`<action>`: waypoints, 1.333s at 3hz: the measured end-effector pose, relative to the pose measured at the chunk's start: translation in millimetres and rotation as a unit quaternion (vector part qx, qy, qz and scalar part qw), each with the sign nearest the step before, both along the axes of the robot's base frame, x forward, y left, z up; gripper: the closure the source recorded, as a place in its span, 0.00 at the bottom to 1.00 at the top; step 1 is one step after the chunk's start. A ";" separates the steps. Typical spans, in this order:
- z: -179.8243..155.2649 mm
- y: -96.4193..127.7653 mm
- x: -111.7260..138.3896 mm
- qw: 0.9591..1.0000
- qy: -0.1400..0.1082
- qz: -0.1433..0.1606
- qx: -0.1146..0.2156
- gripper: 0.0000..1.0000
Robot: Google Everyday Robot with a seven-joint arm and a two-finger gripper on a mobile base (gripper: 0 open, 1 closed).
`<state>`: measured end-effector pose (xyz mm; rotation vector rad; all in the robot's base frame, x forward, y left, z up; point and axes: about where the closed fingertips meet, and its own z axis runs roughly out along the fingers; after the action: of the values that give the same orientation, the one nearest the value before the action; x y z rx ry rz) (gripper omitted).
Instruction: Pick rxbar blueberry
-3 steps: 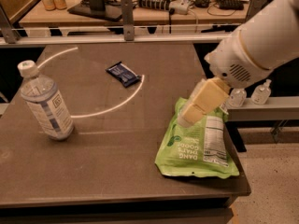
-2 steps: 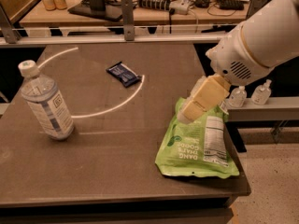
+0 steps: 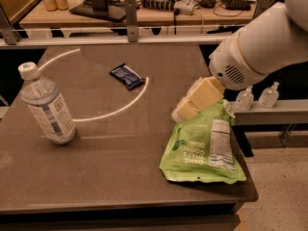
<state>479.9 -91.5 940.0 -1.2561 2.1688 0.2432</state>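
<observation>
The rxbar blueberry (image 3: 127, 76) is a small flat dark navy bar with white lettering. It lies on the dark table (image 3: 96, 177), toward the far middle, just inside a white arc. My gripper (image 3: 185, 109) hangs at the end of the white arm on the right, above the table and over the top edge of the lime-green pouch (image 3: 204, 146). It is to the right of the bar and nearer to me, and apart from it. Nothing shows in the gripper.
A clear plastic water bottle (image 3: 45, 105) stands tilted at the left of the table. A desk with cables and a monitor stand (image 3: 98, 4) is behind a metal rail. Two small bottles (image 3: 257, 97) sit on a shelf at the right.
The arm and gripper have moved slightly. The bar, pouch and bottle have not moved.
</observation>
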 end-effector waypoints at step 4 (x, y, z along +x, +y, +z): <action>-67.1 137.9 151.0 0.994 -0.001 -0.029 0.107 0.00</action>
<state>630.8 46.4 872.9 -1.0715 2.1107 0.4374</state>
